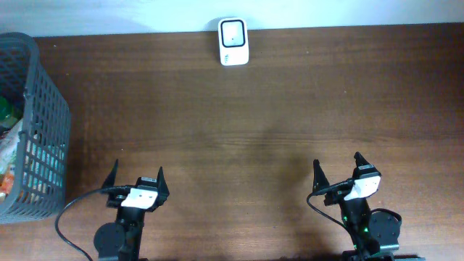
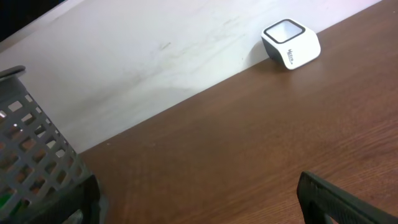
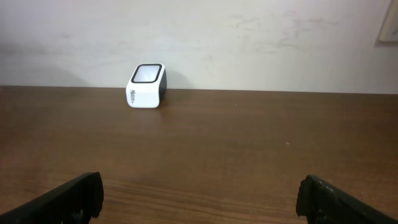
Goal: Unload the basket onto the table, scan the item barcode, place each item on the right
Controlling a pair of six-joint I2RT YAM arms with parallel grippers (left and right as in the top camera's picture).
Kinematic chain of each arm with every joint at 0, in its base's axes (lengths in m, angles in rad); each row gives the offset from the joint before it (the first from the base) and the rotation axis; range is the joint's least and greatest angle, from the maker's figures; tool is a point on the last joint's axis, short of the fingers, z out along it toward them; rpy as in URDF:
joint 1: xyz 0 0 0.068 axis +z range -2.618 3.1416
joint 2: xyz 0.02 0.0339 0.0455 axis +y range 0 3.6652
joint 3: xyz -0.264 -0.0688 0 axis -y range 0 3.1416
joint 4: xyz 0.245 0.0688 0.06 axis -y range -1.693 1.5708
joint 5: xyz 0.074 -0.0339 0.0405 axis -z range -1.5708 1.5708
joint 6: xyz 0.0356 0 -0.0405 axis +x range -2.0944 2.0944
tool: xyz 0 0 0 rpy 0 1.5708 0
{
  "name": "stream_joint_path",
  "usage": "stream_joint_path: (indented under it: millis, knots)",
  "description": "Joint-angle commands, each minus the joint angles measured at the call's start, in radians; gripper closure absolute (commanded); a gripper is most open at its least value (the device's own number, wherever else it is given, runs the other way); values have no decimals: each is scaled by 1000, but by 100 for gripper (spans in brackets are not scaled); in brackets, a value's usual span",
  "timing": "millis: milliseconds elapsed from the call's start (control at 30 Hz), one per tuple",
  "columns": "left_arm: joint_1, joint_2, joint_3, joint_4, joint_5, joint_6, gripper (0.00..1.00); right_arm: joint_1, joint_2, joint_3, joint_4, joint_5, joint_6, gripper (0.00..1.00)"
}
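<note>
Overhead: my left gripper and right gripper both spread, empty, well on near side of scanner. Items in basket, far left of scanner. Risks: fingers snag mesh wall; cluttered pick; barcode ends up facing away from scanner.

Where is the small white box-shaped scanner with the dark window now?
Overhead, the scanner stands at the far middle edge of the brown wooden table, beside the white wall.

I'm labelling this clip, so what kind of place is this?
Probably a mock checkout bench: a white barcode scanner at the far edge of a wooden table, and a grey basket holding goods.
</note>
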Motion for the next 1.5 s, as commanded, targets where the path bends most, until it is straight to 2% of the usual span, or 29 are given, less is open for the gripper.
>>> stream_joint_path:
  millis: [0, 700, 800, 933, 1100, 1467]
  knots:
    - [-1, -5, -2, 6, -1, -46, 1, 7, -4, -8, 0, 6, 3, 1]
    - [0, -5, 5, 37, 0, -71, 1, 7, -4, -8, 0, 6, 3, 2]
    - [0, -5, 5, 56, 0, -116, 1, 7, -4, -8, 0, 6, 3, 2]
    - [0, -5, 5, 58, 0, -117, 1, 7, -4, -8, 0, 6, 3, 2]
    - [0, -5, 6, 59, -8, -232, 1, 7, -4, -8, 0, 6, 3, 2]
    - [0, 25, 89, 58, -7, -232, 1, 7, -4, -8, 0, 6, 3, 2]
